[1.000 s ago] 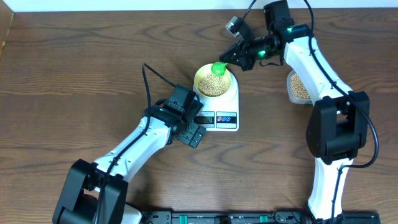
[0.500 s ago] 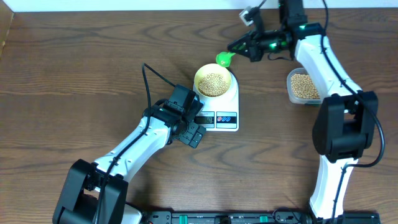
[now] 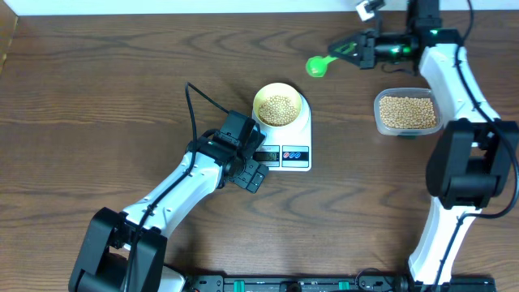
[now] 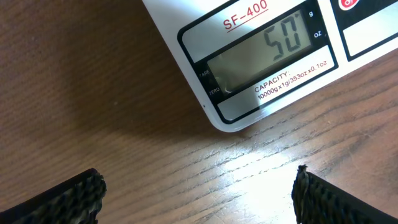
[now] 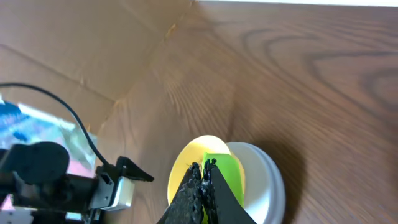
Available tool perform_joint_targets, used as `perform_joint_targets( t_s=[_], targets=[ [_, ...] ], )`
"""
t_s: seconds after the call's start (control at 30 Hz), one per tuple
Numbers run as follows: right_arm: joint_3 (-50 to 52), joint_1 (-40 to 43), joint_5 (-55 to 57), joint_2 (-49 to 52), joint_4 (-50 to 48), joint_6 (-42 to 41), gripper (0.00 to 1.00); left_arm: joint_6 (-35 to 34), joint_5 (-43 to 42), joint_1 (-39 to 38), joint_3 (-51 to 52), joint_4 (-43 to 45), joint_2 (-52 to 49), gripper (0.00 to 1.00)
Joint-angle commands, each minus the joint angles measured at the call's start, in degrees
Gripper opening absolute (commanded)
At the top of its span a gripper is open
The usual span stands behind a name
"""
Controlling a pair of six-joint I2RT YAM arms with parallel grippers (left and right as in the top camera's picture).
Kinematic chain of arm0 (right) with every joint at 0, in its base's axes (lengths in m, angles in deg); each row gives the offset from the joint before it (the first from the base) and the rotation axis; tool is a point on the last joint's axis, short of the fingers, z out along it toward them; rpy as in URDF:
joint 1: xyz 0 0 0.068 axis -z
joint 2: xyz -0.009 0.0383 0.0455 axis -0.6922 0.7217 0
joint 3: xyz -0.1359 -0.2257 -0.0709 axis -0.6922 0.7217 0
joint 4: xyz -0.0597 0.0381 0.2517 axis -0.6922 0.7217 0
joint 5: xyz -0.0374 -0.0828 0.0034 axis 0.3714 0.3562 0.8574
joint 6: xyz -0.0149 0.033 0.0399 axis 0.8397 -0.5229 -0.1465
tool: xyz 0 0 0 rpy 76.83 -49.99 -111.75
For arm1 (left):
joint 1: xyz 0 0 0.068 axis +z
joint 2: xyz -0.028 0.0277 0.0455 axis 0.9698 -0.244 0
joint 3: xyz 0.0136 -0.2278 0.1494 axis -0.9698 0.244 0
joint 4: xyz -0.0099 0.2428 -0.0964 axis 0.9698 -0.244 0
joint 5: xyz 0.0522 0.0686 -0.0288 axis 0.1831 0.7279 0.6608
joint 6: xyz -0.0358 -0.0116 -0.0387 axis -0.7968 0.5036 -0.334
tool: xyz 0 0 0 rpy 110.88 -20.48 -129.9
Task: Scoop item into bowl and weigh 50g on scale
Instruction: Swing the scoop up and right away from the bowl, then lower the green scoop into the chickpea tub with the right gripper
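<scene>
Overhead: the bowl [image 3: 261, 99], holding beans [image 3: 280, 106], sits on the scale [image 3: 302, 130] at mid-counter [image 3: 122, 81]. The left pincer [image 3: 253, 174], fingers apart, lies just beside the scale's front-left corner. The right pincer [image 3: 350, 47], clamped on the handle of a green scoop [image 3: 317, 66], hangs over the far counter, apart from the bowl. A clear tub [image 3: 378, 111] of beans stands below it. Left wrist: the display [image 4: 264, 53] reads 50; the spread fingers [image 4: 74, 199] flank bare counter. Right wrist: fingers [image 5: 191, 194] pressed together on the scoop, with bowl and scale beyond.

Over far side of wooden table [image 3: 97, 97]: green scoop [image 3: 317, 66]; clear plastic tub [image 3: 377, 113] well apart, nearer right edge.
</scene>
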Motion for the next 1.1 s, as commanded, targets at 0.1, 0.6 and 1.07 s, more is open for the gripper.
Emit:
perform_joint_targets(
  t_s=[0.1,0.6,1.07],
  targets=[
    [-0.2,5.4,-2.8,-3.7,2.5,-3.4,0.01,0.5,0.1,0.3,0.2,-0.2,-0.4,0.98],
    [-0.1,18.6,-1.6,-7.3,15.5,-3.3,0.01,0.5,0.1,0.3,0.2,-0.2,-0.4,0.98],
    [-0.1,20.5,3.9,-7.3,20.3,-1.4,0.01,0.4,0.1,0.3,0.2,-0.2,-0.4,0.98]
  ],
)
